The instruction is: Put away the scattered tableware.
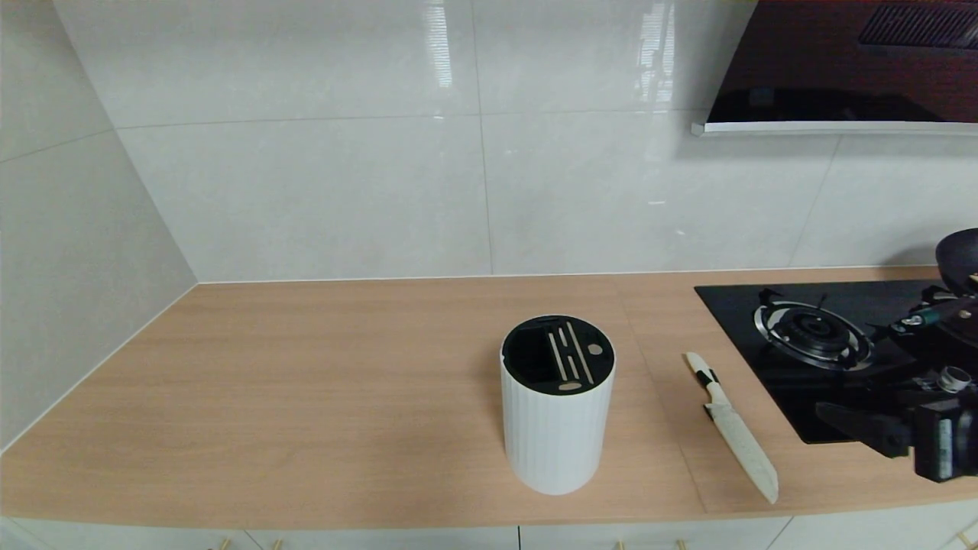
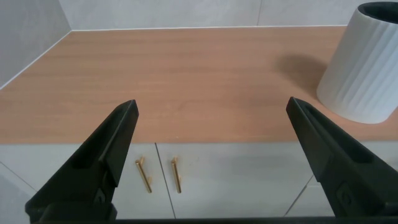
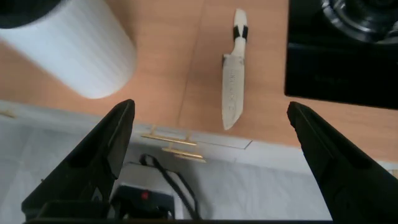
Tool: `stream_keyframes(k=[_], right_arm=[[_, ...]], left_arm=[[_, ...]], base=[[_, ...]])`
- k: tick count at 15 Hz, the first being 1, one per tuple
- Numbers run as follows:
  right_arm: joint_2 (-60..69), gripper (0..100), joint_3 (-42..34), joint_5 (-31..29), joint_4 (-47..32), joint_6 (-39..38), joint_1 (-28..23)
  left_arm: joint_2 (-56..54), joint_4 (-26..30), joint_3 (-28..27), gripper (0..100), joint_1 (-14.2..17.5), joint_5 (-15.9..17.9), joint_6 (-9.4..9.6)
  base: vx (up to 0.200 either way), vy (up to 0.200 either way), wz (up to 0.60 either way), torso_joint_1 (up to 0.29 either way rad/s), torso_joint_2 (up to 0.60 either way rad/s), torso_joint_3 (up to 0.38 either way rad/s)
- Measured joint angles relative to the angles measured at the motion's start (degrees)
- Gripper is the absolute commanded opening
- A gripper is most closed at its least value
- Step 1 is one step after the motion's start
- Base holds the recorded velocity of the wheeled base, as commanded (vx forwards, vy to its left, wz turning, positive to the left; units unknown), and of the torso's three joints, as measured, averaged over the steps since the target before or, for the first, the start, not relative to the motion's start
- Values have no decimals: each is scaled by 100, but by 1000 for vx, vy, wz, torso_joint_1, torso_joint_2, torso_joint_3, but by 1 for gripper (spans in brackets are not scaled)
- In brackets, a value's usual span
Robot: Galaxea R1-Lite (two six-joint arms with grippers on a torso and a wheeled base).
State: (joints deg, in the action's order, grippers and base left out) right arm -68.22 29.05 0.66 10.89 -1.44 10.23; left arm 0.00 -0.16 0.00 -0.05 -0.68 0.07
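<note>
A white speckled knife lies flat on the wooden counter between the holder and the stove, handle toward the wall and blade tip near the front edge. The white ribbed holder with a black slotted top stands upright to its left. My right gripper hovers at the counter's front right, open, with the knife and the holder beyond its fingers. My left gripper is open and holds nothing, in front of the counter's edge over the cabinet doors, with the holder off to one side.
A black gas stove with a burner ring fills the counter's right end, with a dark pan at its far edge. A range hood hangs above. Tiled walls close the back and left. Brass cabinet handles sit below the counter.
</note>
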Motion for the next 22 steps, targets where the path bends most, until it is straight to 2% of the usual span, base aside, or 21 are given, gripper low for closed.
stream_keyframes(k=[7, 12, 17, 22], right_arm=[[-2855, 100, 483, -218, 1963, 133, 158], [-4903, 100, 852, -243, 3430, 219, -232], [-5873, 100, 1182, -363, 3972, 215, -400], [-6223, 100, 1274, -438, 4048, 204, -425]], left_arm=[[0, 0, 0, 100, 0, 2, 2], [0, 0, 0, 100, 5, 0, 2], [0, 0, 0, 100, 0, 0, 2], [0, 0, 0, 100, 0, 0, 2]], base=[[0, 0, 0, 0, 0, 0], [0, 0, 0, 0, 0, 0], [0, 0, 0, 0, 0, 0], [0, 0, 0, 0, 0, 0]])
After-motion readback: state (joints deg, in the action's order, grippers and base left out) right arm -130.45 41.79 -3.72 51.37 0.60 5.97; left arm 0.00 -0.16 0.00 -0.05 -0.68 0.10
